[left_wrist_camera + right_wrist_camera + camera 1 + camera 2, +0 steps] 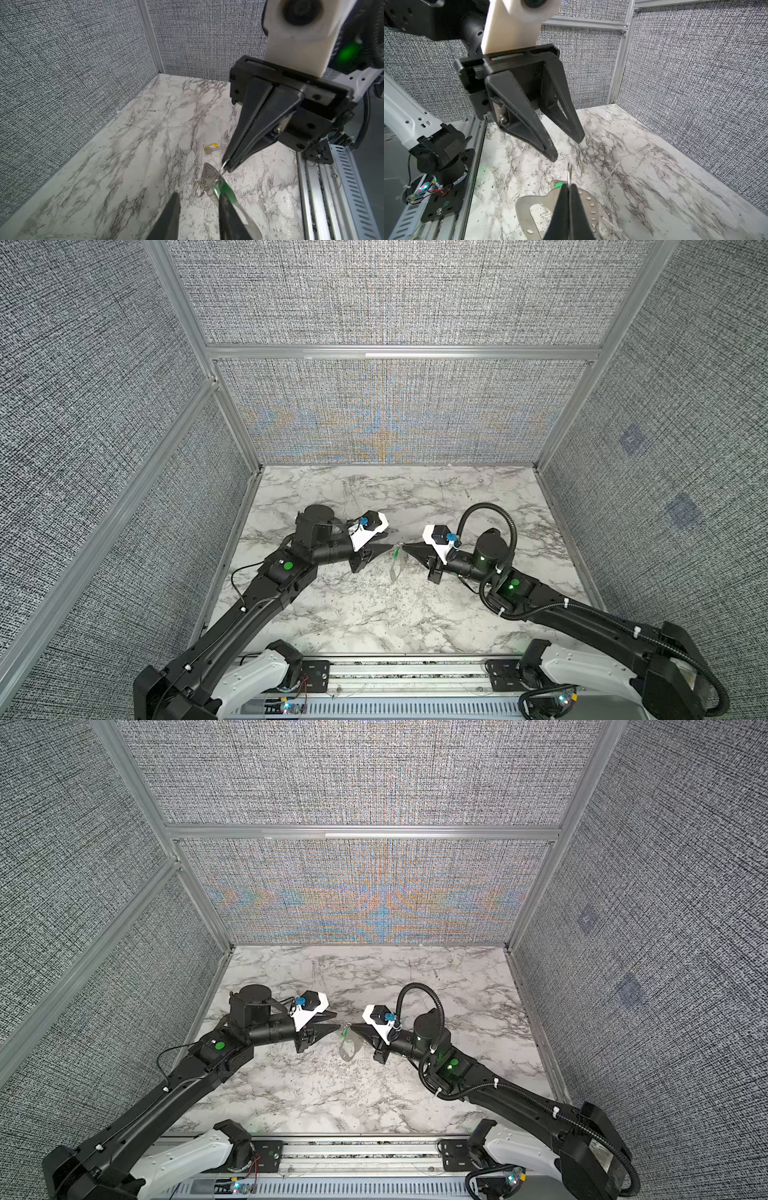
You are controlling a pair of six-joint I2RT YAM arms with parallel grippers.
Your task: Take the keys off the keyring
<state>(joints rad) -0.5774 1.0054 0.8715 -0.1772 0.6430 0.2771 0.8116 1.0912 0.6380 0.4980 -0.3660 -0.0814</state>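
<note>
Keyring (208, 175) held over the middle of the desk (332, 614), pinched up by the right gripper (404, 547).
Its jaws are closed tight on a thin wire ring (569, 172) at the loop's upper end; the grey loop seems to hang long axis down, lower end tipped toward the desk's front edge, green tag (226, 190) beside it. Left gripper (390, 540) stands part-open just beside, gripping nothing. Yellow-tagged key (212, 148) lies loose on the desk.
</note>
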